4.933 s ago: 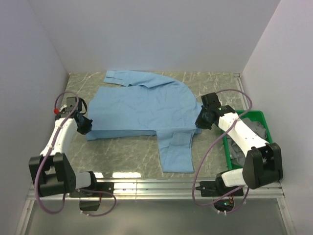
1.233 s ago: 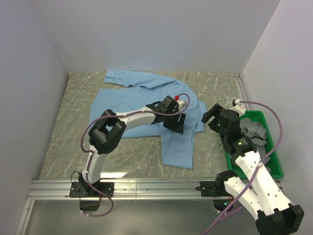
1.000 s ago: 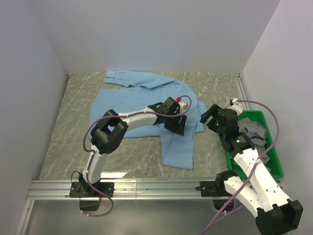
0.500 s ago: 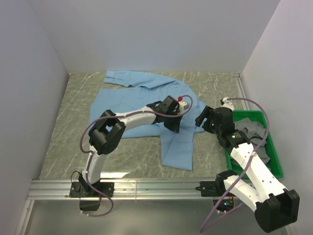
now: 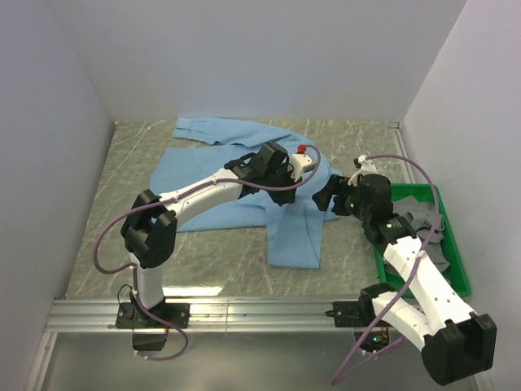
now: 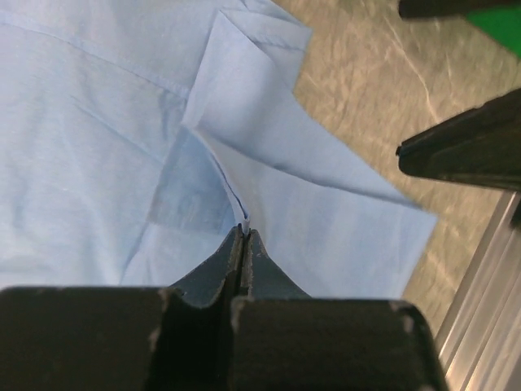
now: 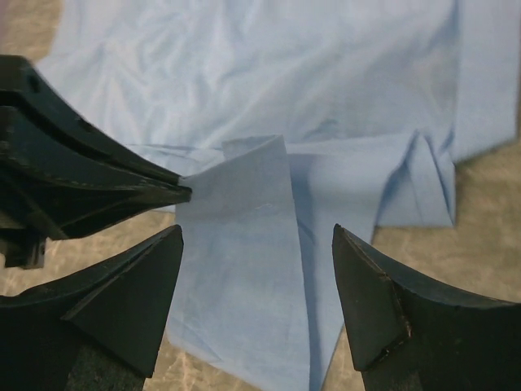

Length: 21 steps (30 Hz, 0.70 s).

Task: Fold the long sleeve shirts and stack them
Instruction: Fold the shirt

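Tabletop (image 5: 114, 244) bears blue shirt (image 5: 195, 167); bin (image 5: 459, 274) holds grey cloth (image 5: 423, 220).

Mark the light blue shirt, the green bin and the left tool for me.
light blue shirt (image 5: 191, 167): top external view, on the flat body panel.
green bin (image 5: 415, 190): top external view, on its far rim.
left tool (image 6: 244, 232): left wrist view, at its shut fingertips pinching the shirt.
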Motion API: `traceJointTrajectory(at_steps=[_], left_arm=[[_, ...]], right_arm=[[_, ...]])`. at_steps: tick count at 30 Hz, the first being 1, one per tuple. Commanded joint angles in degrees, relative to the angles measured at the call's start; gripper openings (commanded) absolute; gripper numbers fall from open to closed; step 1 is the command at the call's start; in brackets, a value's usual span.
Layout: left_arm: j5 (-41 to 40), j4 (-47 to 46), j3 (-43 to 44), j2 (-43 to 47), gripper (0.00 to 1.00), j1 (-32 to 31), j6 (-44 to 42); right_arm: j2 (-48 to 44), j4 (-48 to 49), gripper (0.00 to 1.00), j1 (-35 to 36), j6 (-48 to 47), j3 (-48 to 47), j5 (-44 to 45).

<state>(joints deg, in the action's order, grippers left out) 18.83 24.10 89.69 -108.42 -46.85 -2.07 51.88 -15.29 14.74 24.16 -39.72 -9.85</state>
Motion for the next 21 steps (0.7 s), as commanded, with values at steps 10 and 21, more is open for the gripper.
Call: traceJointTrajectory(at_steps=[10, 21], left_arm=[[3.17, 5.27, 5.85, 9.53, 0.00, 0.36, -12.26], [3.93, -2.48, 14.97, 6.30, 0.00, 8.35, -13.66]], right_arm=[[-3.71, 10.28, 0.78, -0.06, -6.76, 2.63, -12.66], [-4.68, 12.47, 0.78, -0.06, -5.53, 1.33, -8.17]])
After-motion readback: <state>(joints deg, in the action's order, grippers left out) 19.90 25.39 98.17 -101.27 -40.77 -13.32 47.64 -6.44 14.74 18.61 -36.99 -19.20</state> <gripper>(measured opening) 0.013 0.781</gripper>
